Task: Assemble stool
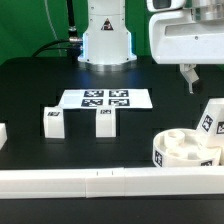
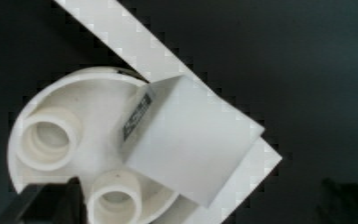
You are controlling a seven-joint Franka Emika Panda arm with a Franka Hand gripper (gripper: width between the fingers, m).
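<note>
My gripper (image 1: 188, 82) hangs open and empty over the seat disc (image 1: 180, 152); risk: the leg (image 1: 210, 118) tilted against its rim topples if I clip it descending.

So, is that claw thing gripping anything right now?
The gripper: jaws open, holding nothing; it hangs above the leg and the seat.

Exterior view faces the arm base (image 1: 105, 45) across the table (image 1: 30, 90), wrist view close above — shared: seat disc (image 1: 180, 158).
</note>
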